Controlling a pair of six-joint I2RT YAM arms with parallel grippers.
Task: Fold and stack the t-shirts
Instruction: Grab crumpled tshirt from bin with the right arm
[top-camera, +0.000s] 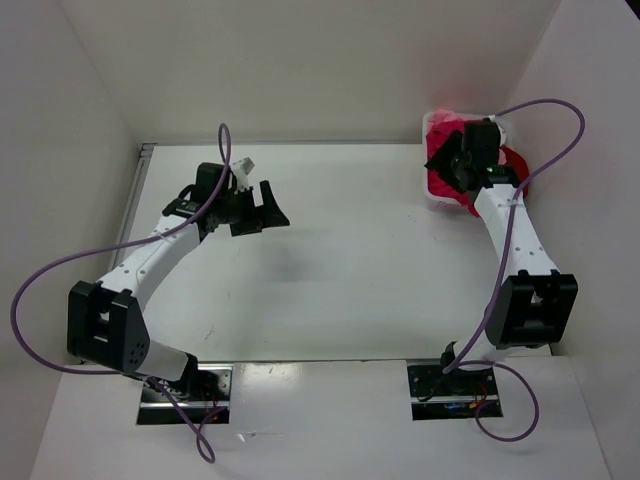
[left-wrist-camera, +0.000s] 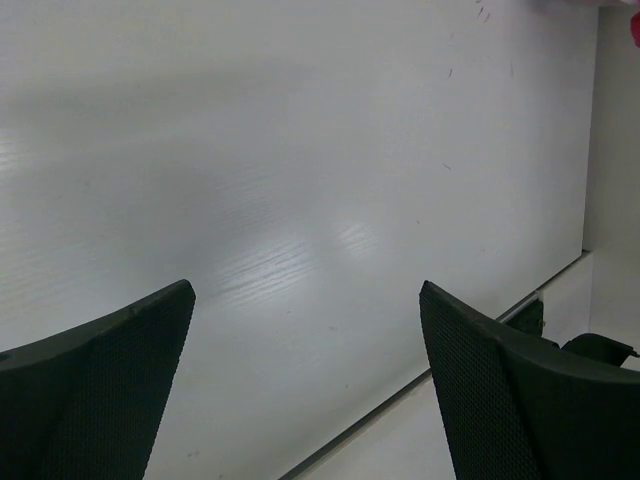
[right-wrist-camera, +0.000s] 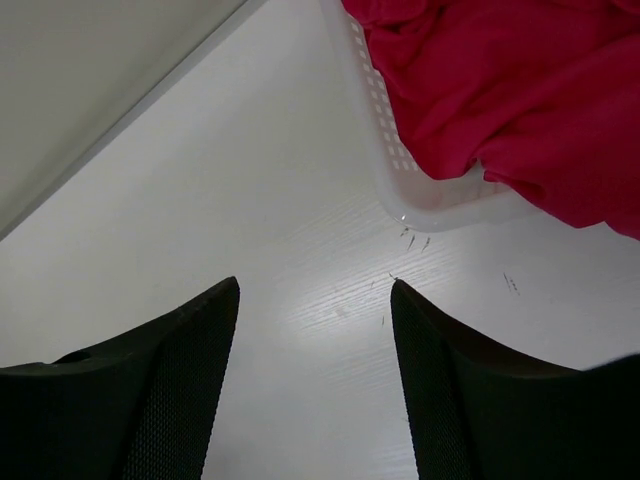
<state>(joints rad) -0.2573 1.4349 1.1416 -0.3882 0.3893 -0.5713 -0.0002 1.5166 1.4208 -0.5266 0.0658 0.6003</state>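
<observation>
Crimson cloth t-shirts (right-wrist-camera: 520, 90) are heaped in a white plastic mesh basket (right-wrist-camera: 385, 130), upper right. Right pincer (right-wrist-camera: 315, 290) spread beside it, left pincer (left-wrist-camera: 305, 290) spread; a shirt probably must be lifted out first.

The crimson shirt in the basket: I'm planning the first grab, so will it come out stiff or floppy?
Probably floppy: the crimson shirt lies in soft folds and droops over the basket rim. Likely light, so the basket might drag along if cloth snags its mesh.
</observation>
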